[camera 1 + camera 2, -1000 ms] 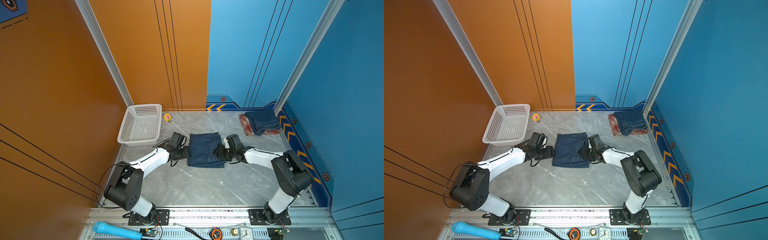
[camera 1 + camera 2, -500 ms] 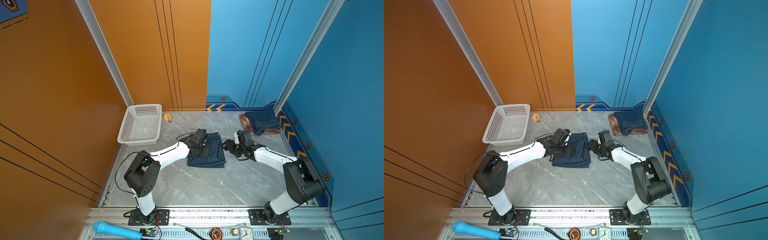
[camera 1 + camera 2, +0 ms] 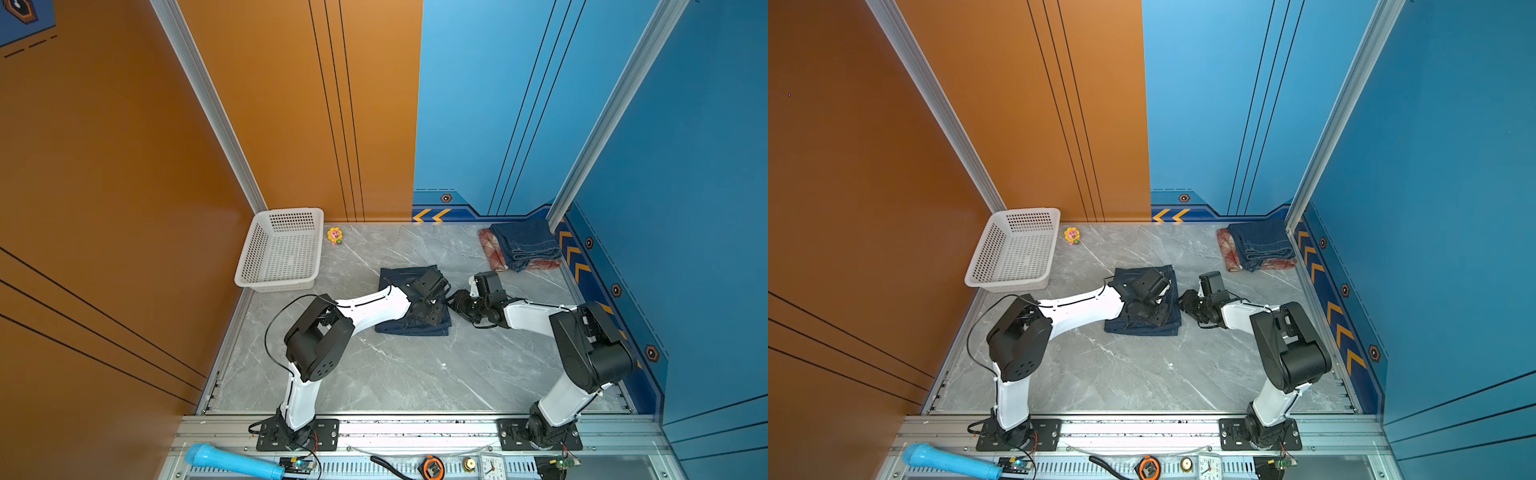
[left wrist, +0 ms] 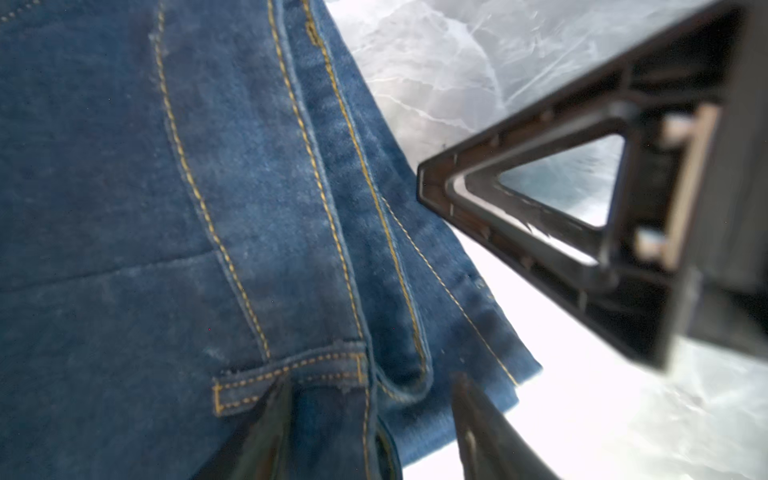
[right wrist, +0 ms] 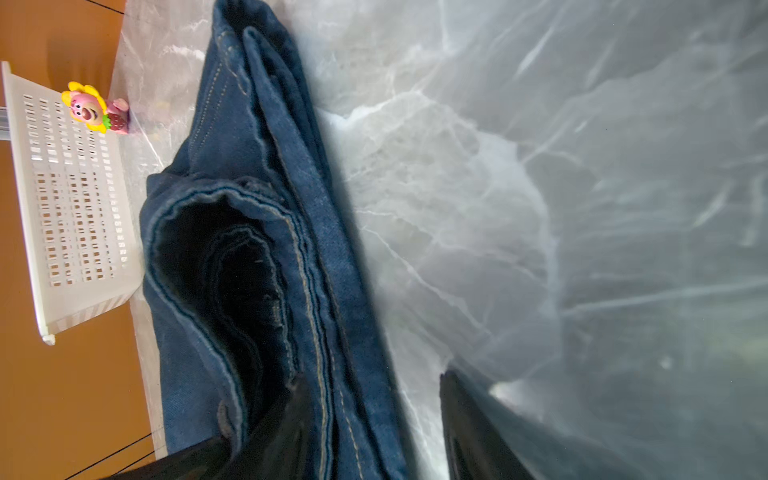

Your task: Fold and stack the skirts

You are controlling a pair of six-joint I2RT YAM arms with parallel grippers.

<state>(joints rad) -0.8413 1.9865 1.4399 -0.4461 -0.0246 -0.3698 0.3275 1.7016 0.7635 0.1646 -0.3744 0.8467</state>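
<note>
A dark blue denim skirt (image 3: 399, 286) lies folded at mid-table, seen in both top views. My left gripper (image 3: 438, 309) reaches across it to its right edge. In the left wrist view the left gripper (image 4: 370, 415) is open, its fingers apart over the stitched hem. My right gripper (image 3: 455, 301) meets that edge from the right. It stands open (image 5: 374, 424): one finger (image 5: 282, 428) is against the denim layers, its partner is over bare table. At the back right a second folded denim skirt (image 3: 525, 245) rests on the plaid skirt (image 3: 492, 253).
A white perforated basket (image 3: 282, 249) stands at the back left with a small flower toy (image 3: 335, 235) beside it. A blue cylinder (image 3: 232, 461), a tape measure and a clock lie on the front rail. Blue wall panels close the right side.
The left gripper has swept from the skirt's left side across to its right edge. The right gripper drew back to the right, then returned to the edge.
</note>
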